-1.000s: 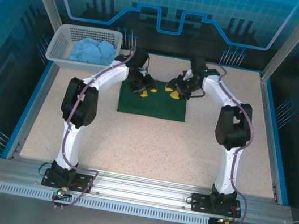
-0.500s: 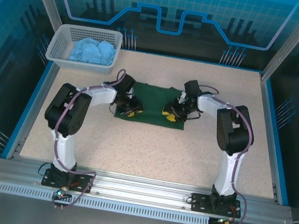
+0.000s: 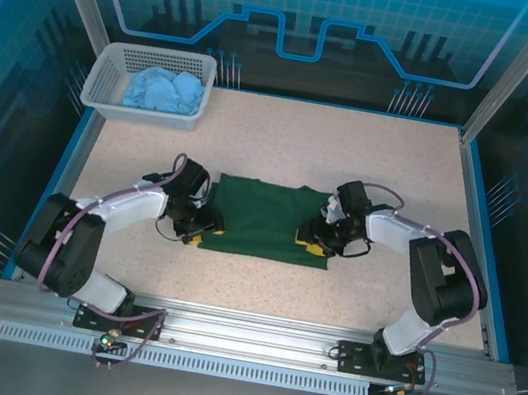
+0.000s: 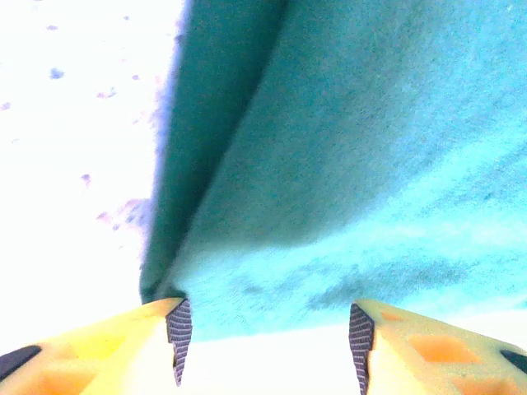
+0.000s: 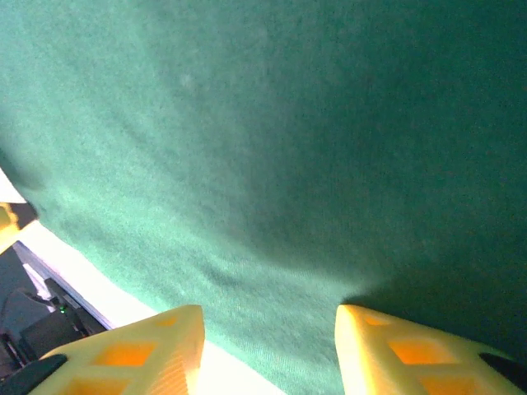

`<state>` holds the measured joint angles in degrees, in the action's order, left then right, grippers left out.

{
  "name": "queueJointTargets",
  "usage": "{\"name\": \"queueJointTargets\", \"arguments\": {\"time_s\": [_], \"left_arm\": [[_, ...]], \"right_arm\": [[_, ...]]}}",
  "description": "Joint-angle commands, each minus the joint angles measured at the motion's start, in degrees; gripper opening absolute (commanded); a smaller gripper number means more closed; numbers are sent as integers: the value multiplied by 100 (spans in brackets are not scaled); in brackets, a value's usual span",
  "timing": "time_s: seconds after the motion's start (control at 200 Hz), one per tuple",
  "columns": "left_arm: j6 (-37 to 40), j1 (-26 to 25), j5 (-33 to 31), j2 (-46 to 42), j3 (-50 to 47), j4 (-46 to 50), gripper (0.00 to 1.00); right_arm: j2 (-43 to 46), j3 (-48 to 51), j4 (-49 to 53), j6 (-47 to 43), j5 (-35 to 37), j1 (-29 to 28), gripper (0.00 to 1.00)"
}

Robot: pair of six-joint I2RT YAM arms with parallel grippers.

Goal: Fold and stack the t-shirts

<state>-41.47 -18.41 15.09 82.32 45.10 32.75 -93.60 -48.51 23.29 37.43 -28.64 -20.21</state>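
- The light blue t-shirt [image 3: 165,92] lies crumpled in the white basket [image 3: 97,94] at the far left corner. It looks soft and limp, so a raised fold is likely the best place to pinch it.
- The left gripper [image 3: 197,236] sits at the near left corner of the dark green t-shirt [image 3: 262,220], jaws parted and clamping nothing.
- That shirt lies flat and folded in the middle of the table [image 3: 284,140]. It is probably light and floppy, so it should be taken by two corners at once.
- The right gripper [image 3: 316,248] rests at the shirt's near right corner, jaws likewise apart and empty.

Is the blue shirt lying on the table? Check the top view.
No, the blue shirt lies bunched up inside the white basket at the far left corner.
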Motion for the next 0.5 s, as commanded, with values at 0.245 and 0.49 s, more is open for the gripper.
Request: {"name": "queueJointTargets", "arguments": {"time_s": [0.245,0.49], "left_arm": [[980,102,-106,2055,3189,395,10],[1196,157,-116,3875,4879,548,10]], "right_arm": [[-1069,-2651,915,-38,551,218,26],[-2765,-4167,1613,-263,709,370,17]]}}
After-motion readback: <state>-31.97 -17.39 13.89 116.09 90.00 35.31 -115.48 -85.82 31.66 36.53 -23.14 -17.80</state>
